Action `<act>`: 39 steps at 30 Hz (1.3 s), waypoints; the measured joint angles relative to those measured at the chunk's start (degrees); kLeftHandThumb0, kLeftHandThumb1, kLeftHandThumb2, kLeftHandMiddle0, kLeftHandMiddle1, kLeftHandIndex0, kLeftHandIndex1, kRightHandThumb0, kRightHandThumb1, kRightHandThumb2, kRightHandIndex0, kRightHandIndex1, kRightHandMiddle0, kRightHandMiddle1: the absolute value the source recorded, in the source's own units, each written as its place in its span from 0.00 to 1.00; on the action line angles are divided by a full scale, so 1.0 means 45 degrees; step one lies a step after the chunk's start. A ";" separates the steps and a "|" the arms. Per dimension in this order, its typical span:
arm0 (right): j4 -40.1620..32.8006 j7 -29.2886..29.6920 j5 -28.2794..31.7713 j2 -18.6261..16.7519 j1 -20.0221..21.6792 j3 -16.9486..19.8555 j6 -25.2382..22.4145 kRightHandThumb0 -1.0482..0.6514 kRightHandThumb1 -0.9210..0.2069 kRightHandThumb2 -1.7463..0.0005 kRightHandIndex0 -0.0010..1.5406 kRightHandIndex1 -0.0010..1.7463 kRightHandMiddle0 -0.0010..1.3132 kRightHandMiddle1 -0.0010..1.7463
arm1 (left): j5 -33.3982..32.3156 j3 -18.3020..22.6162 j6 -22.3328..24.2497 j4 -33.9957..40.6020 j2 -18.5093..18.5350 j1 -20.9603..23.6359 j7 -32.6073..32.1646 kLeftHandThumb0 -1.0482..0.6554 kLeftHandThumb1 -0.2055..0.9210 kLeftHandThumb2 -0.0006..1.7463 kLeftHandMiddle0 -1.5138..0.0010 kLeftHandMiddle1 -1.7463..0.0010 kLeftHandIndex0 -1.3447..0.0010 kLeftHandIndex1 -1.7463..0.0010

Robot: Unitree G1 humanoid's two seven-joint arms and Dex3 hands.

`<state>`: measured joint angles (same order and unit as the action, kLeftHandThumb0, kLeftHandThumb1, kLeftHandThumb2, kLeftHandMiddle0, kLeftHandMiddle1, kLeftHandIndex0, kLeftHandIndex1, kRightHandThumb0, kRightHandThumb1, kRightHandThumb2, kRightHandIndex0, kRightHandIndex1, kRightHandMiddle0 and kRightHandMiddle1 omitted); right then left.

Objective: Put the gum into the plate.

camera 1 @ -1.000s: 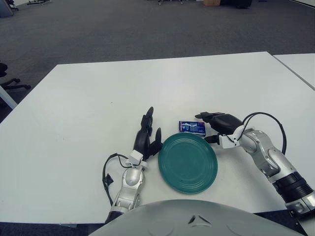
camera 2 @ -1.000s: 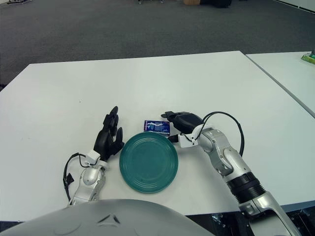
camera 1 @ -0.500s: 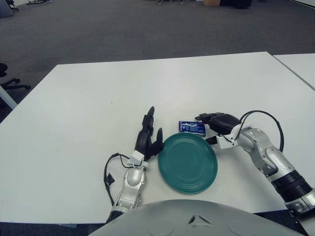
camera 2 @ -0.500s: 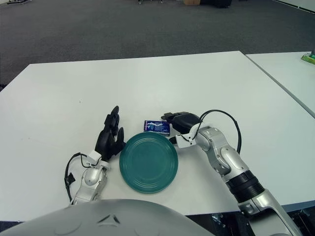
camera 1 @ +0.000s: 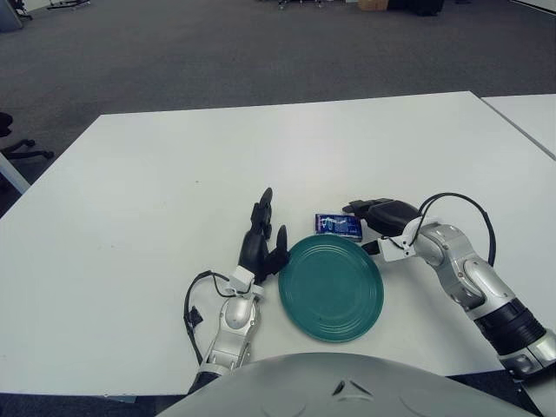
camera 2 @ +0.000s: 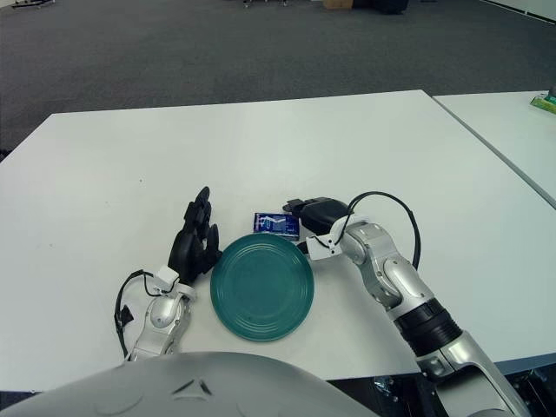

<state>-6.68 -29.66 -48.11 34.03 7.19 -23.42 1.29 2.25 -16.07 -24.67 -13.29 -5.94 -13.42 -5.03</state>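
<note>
1. The small blue rectangular gum pack lies flat on the white table, just beside the far rim of the round teal plate. It is not inside the plate, so the main part of the task is not done.
2. The right hand is at the right end of the gum pack, low over the table. Its dark fingers point toward the pack and look loosely extended, not closed around it. I cannot tell whether a fingertip touches the pack; I judge that it holds nothing.
3. The left hand shows just beside the left rim of the plate, with the fingers spread upward and nothing in them. It seems idle.
4. My judgement: the work is at the reaching step. What is left is to close the fingers on the pack, lift it, carry it the short way over the rim and release it in the plate. The pack is thin and flat, so it may slide when pinched.
</note>
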 measured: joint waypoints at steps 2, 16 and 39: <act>0.0024 0.0004 -0.0016 -0.0027 0.0044 -0.0053 -0.0017 0.16 0.00 0.82 0.22 0.01 0.00 0.21 | 0.0001 -0.0026 -0.0010 -0.0025 -0.0001 0.0023 -0.0032 0.11 1.00 0.47 0.95 0.99 1.00 0.85; 0.0600 0.0633 -0.0085 -0.0240 0.0312 -0.0255 0.0146 0.16 0.00 0.83 0.23 0.01 0.00 0.22 | -0.0055 -0.0124 -0.0051 -0.0125 -0.0006 0.0133 -0.0241 0.10 1.00 0.49 0.93 0.99 1.00 0.82; 0.1151 0.0564 -0.0432 -0.0961 0.1066 -0.0861 -0.0231 0.16 0.00 0.81 0.23 0.01 0.00 0.21 | -0.1124 -0.0090 -0.0009 -0.0074 -0.0031 0.0215 -0.0266 0.12 1.00 0.54 0.89 0.98 1.00 0.75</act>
<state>-1.50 -27.13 -50.05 29.70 11.99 -27.29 0.25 -2.81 -16.47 -24.71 -13.63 -6.07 -12.45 -6.23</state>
